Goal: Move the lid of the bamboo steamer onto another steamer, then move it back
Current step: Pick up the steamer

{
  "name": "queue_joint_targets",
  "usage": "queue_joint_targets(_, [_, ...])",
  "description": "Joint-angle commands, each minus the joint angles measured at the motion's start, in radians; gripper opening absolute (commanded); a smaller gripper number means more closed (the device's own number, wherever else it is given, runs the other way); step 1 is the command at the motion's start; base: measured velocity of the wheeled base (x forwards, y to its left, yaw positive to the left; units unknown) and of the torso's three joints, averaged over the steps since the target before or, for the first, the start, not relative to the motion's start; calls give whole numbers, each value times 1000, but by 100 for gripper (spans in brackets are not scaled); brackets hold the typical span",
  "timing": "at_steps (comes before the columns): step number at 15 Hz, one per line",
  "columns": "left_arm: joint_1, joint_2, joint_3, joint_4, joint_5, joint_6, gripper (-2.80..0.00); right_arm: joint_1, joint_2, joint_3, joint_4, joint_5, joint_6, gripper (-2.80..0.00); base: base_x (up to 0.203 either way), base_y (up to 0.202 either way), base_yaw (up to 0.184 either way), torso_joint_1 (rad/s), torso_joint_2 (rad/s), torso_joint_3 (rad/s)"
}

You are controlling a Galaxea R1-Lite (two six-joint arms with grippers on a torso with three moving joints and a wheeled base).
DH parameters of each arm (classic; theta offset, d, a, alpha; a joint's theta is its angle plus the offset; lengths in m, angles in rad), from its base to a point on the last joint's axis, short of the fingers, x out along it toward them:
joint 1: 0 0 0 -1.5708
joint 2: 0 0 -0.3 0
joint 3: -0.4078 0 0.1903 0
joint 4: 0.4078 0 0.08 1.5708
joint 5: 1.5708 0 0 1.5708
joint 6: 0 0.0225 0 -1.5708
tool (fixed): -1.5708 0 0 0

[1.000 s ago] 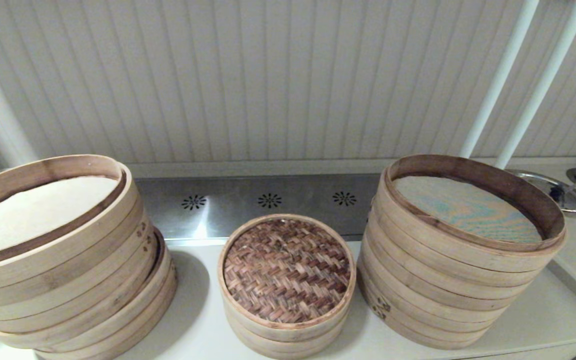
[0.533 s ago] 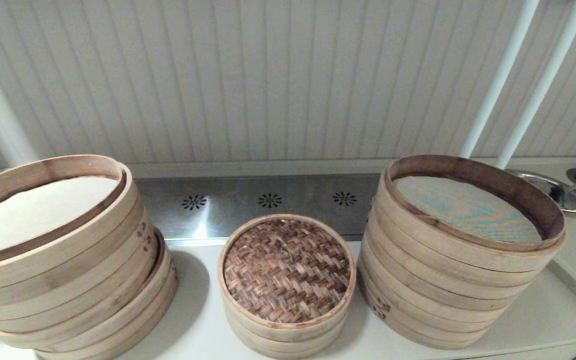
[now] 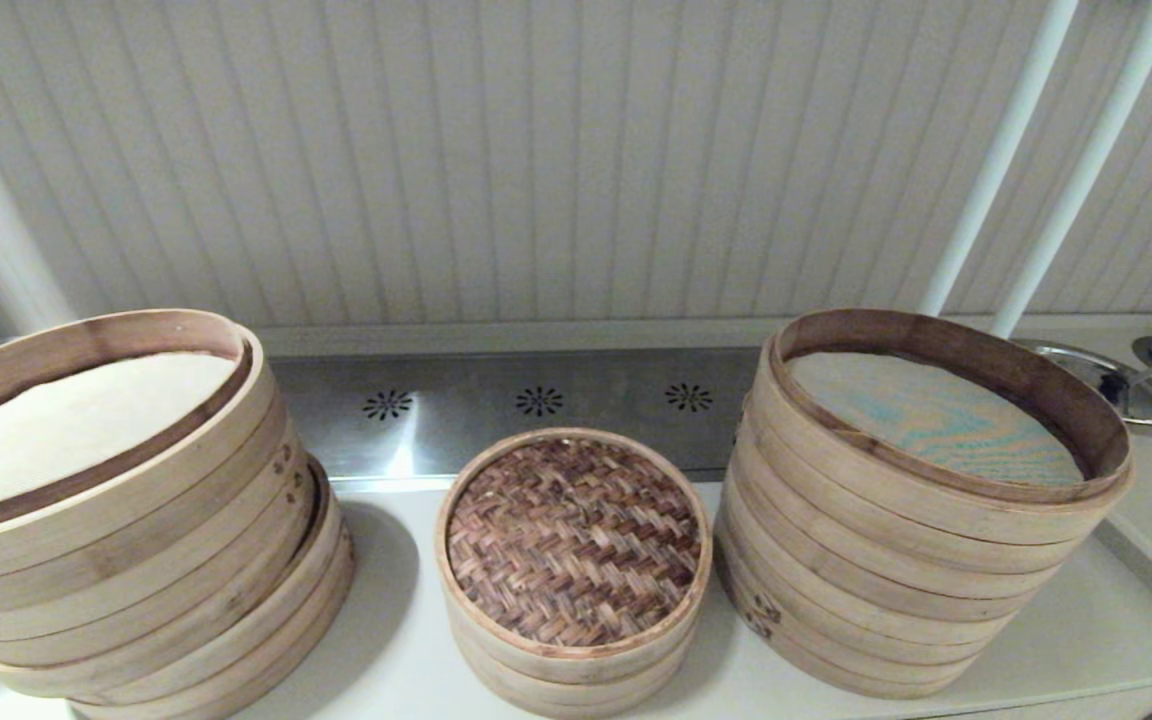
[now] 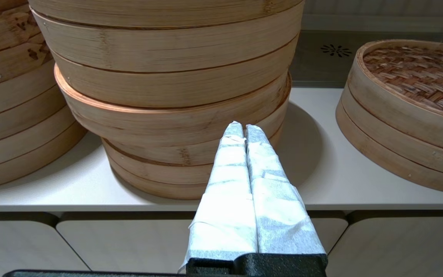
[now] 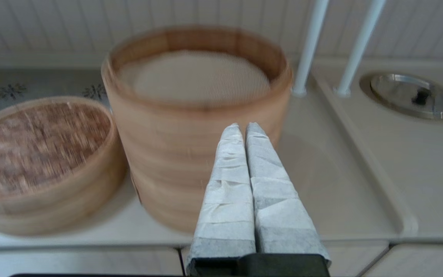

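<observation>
The bamboo steamer lid point(image 3: 573, 540), dark herringbone weave in a pale rim, lies on a small low steamer point(image 3: 566, 665) at the counter's middle. It also shows in the left wrist view point(image 4: 417, 73) and the right wrist view point(image 5: 37, 142). A single low tray with a cloth liner is not in view. My left gripper point(image 4: 243, 129) is shut and empty, off the counter's front edge, facing the leaning stack. My right gripper point(image 5: 243, 129) is shut and empty, in front of the tall stack. Neither gripper shows in the head view.
A wide leaning stack of tiers point(image 3: 106, 500) stands left of the lid, a tall many-tiered stack point(image 3: 926, 500) right of it. A further stack point(image 4: 10, 96) stands beyond the leaning one. Two white poles point(image 3: 996, 160) and steel pot lids point(image 3: 1101, 385) are at the back right.
</observation>
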Motion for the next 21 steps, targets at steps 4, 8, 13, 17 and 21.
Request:
queue_joint_targets(4, [0,0,0,0,0,0,-280,23,279,-184,-72,25,3,-280,0,0,0,0,0,0])
queue_joint_targets(8, [0,0,0,0,0,0,-280,122,467,-247,-118,11,25,-280,0,0,0,0,0,0])
queue_joint_targets(13, [0,0,0,0,0,0,-280,234,755,-403,-221,62,48,-280,0,0,0,0,0,0])
queue_joint_targets(17, [0,0,0,0,0,0,-280,408,940,-459,-243,70,90,-280,0,0,0,0,0,0])
queue_joint_targets(21, [0,0,0,0,0,0,-280,586,1131,-491,-336,62,101,-280,0,0,0,0,0,0])
